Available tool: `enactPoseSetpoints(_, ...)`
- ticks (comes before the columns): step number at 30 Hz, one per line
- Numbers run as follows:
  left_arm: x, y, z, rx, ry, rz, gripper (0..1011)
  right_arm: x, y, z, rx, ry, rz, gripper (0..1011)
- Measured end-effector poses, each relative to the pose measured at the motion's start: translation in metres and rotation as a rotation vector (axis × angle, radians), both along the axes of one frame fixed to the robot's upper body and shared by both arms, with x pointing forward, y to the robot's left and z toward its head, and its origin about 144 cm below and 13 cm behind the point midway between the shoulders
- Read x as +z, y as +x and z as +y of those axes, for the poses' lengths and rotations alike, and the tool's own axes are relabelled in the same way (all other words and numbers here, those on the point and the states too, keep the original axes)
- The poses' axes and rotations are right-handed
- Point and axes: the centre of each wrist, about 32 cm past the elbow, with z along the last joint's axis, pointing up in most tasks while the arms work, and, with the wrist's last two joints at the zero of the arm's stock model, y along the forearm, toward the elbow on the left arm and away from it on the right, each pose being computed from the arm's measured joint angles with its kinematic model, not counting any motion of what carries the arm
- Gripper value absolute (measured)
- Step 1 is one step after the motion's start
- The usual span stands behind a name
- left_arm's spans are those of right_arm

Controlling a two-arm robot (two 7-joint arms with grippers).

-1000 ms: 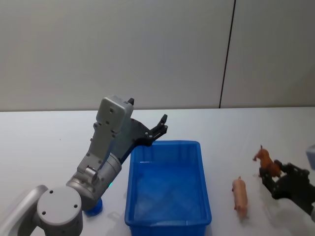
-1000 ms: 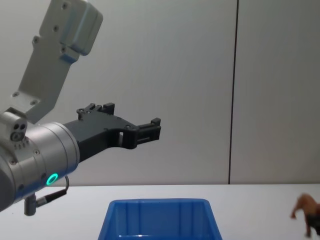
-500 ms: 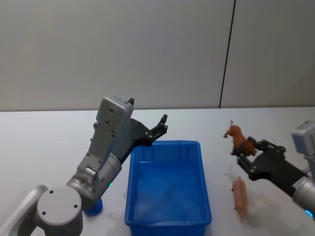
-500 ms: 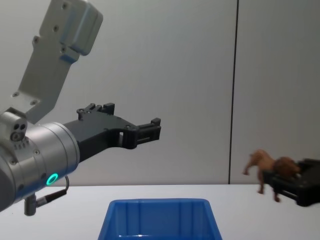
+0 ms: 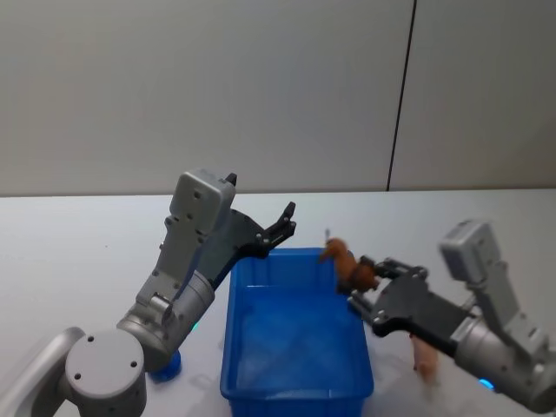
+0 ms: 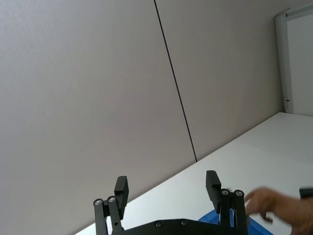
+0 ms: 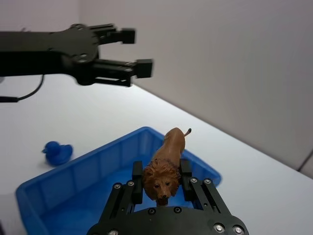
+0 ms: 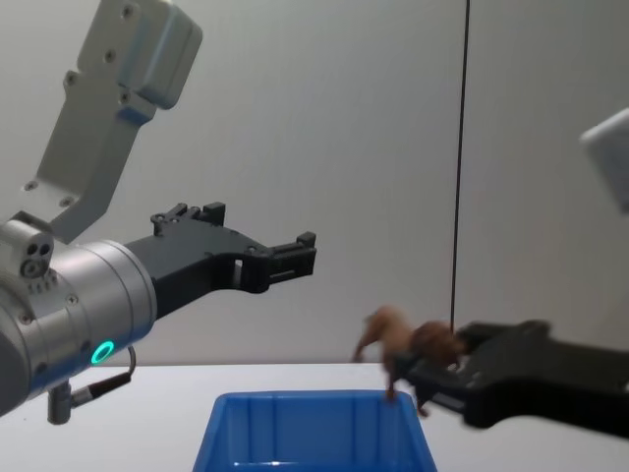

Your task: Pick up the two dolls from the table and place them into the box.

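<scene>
A: Head: right gripper [image 5: 356, 282] has swung in from the right of the table [image 5: 87, 234]. It's now over the right rim of the box [image 5: 228, 347], jaws pinching the brown doll [image 5: 346, 263]. Left gripper [image 5: 282, 221] hasn't moved, raised over the far-left corner.
B: Left wrist?
A: Its jaws are spread, nothing between them. Brown blur at the frame edge, likely the doll.
B: Right wrist?
A: Doll clamped behind the mane, face toward the camera, box interior below. Blue toy [image 7: 57, 152] sits on the table beside the box.
B: Chest?
A: Doll hangs just above the rim's right end. Looks ready to release. Pink one is left to do. Pink doll [image 5: 424, 358] lies right of the box.
</scene>
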Motion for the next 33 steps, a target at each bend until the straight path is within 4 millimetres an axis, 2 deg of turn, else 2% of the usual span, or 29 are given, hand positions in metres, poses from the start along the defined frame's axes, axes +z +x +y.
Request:
enactPoseSetpoints(7,0.0,0.0,0.0,0.0,0.0,0.0,1003,-0.009,0.0,0.019,0.063,-0.023,0.035,451)
enactPoseSetpoints(13,0.0,0.0,0.0,0.0,0.0,0.0,1003,-0.015,-0.001,0.026,0.077,-0.038,0.056,681)
enactPoseSetpoints(23,0.0,0.0,0.0,0.0,0.0,0.0,1003,-0.02,-0.002,0.024,0.053,-0.049,0.065,962)
enactPoseSetpoints(26,0.0,0.0,0.0,0.0,0.0,0.0,1003,-0.021,-0.004,0.019,0.031,-0.049,0.067,1001)
enactPoseSetpoints(33,0.0,0.0,0.0,0.0,0.0,0.0,1003,-0.024,-0.013,0.002,-0.026,-0.055,0.073,1001)
